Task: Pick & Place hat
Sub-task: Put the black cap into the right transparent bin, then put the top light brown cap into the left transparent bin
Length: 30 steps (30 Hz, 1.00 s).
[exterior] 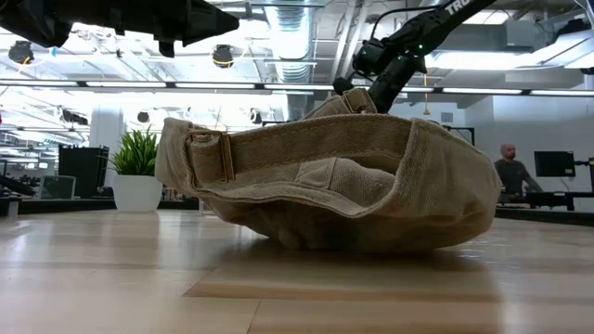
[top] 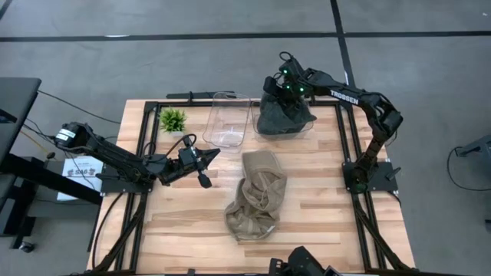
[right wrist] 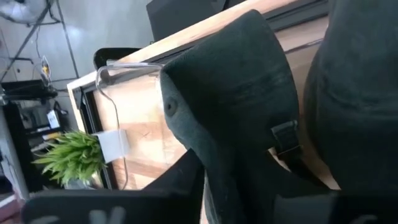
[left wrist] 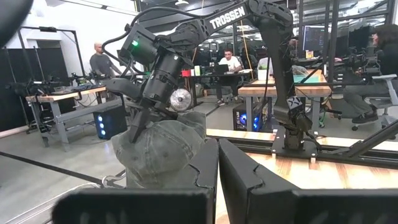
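Note:
A dark grey hat [top: 285, 116] sits in a clear bin [top: 307, 126] at the table's far right. My right gripper [top: 288, 98] reaches down onto its top and is opening on it; the left wrist view shows the same hat [left wrist: 165, 152] under that gripper [left wrist: 137, 127]. A tan hat [top: 257, 192] lies crumpled on the table's middle, its crown resting on the wood [exterior: 325, 199]. My left gripper [top: 213, 155] hovers shut to the left of the tan hat, touching nothing; its fingers [left wrist: 219, 149] point toward the far right bin. My right gripper is releasing the dark grey hat's cloth [right wrist: 239, 155] from between its two fingers, beside the back strap's buckle [right wrist: 283, 137]. The fingers [left wrist: 138, 124] come slanting down from above onto the hat's highest part. The hat peaks under them, and its lower part stays inside the clear bin.
A second clear bin [top: 228, 119] stands left of the one with the hat. A small potted plant [top: 173, 119] sits at the far left. Black frame rails [top: 360, 199] run along the table's edges. People sit at desks beyond the table [left wrist: 231, 62].

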Each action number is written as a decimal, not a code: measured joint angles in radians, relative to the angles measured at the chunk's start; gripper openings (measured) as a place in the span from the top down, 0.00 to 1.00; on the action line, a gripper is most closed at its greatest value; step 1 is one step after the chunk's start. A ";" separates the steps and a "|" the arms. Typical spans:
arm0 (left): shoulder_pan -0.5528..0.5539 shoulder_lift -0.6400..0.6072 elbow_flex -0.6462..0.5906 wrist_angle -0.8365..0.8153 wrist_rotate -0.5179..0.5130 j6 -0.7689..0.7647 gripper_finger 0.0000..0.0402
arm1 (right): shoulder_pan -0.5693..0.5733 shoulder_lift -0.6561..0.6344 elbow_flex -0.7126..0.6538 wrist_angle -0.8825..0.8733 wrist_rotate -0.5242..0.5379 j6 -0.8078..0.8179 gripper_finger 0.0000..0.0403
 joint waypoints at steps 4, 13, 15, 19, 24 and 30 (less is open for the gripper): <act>0.000 0.000 0.000 0.000 0.000 0.000 0.97 | 0.000 0.000 0.000 0.000 0.000 -0.025 0.72; 0.000 0.000 0.000 0.000 0.000 0.000 0.97 | -0.009 -0.014 0.000 0.013 -0.031 -0.067 0.49; 0.000 0.000 0.000 0.000 0.000 0.000 0.97 | -0.013 -0.025 0.000 0.015 -0.039 -0.101 0.45; 0.000 0.000 0.000 0.000 0.000 0.000 0.97 | -0.015 -0.061 0.000 0.010 -0.059 -0.175 0.39; 0.000 0.000 0.000 0.000 0.000 0.000 0.97 | -0.012 -0.126 0.000 0.004 -0.053 -0.256 0.38; 0.000 0.000 0.000 0.000 0.000 0.000 0.97 | 0.012 -0.240 0.000 -0.069 -0.056 -0.409 0.38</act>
